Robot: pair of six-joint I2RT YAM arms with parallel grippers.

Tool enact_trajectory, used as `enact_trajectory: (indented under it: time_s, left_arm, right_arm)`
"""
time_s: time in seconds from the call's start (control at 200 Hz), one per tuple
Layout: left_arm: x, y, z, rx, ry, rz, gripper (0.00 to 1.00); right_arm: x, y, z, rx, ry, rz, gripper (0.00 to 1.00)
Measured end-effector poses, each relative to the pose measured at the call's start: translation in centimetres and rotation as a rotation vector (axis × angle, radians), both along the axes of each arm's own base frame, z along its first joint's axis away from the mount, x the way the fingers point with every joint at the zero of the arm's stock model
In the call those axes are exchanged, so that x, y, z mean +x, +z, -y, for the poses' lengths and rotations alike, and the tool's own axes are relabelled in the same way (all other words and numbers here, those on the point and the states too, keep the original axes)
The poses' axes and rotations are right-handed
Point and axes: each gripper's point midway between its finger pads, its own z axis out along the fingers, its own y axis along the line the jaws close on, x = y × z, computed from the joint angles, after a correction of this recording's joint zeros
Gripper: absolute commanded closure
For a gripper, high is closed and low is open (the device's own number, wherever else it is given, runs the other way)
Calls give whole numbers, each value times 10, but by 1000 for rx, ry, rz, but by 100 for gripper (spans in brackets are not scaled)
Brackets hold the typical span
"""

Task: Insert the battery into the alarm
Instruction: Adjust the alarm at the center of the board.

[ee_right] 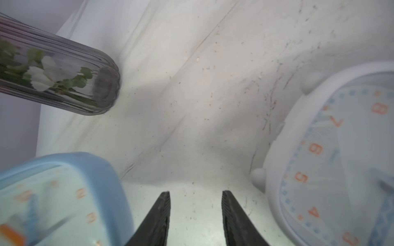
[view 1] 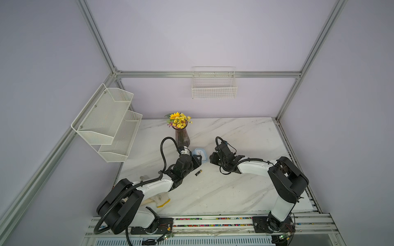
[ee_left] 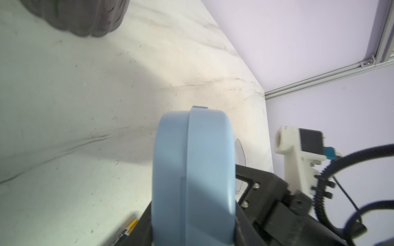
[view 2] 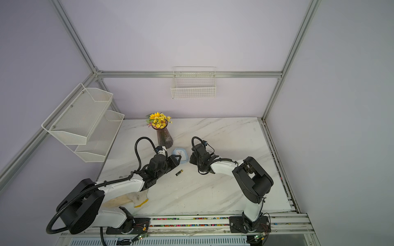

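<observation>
Nearest us, the left arm [view 1: 119,204] is looming at seven o'clock of the marble table [view 1: 234,187], with its forearm pointing toward one o'clock. A pale glove [view 1: 161,200] with a yellow cuff is lying partly under it. We are seeing the left gripper [view 1: 197,159] near the table's middle, its jaws clamping the blue alarm [view 1: 200,153]. In the left wrist view the alarm is sitting edge-on, filling the space between them. A ribbed vase [view 1: 182,138] of yellow flowers [view 1: 178,121] is standing near the alarm, at its eleven o'clock. The battery [view 1: 198,172] is lying loose on the table at six o'clock of the alarm, just beside the left wrist and outside both grippers. At three o'clock of the alarm, just beside it, the right gripper [ee_right: 196,197] is hovering with its fingers apart, and we are seeing bare table between them. The right arm [view 1: 285,181] is standing at five o'clock of the table.
</observation>
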Motion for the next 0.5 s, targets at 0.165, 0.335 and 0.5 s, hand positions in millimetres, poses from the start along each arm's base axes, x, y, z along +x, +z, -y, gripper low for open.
enact_trajectory:
  time_s: [0.165,0.335,0.5]
  left_arm:
    - [-9,20,13,196,-65,80,73]
    - [-23,9,23,417,-166,96,72]
    - [-34,0,47,609,-286,133,72]
  right_arm:
    - [5,-9,25,-32,-56,-22,60]
    - [11,-12,70,-52,-150,-39,60]
    - [14,0,109,-33,-232,-30,59]
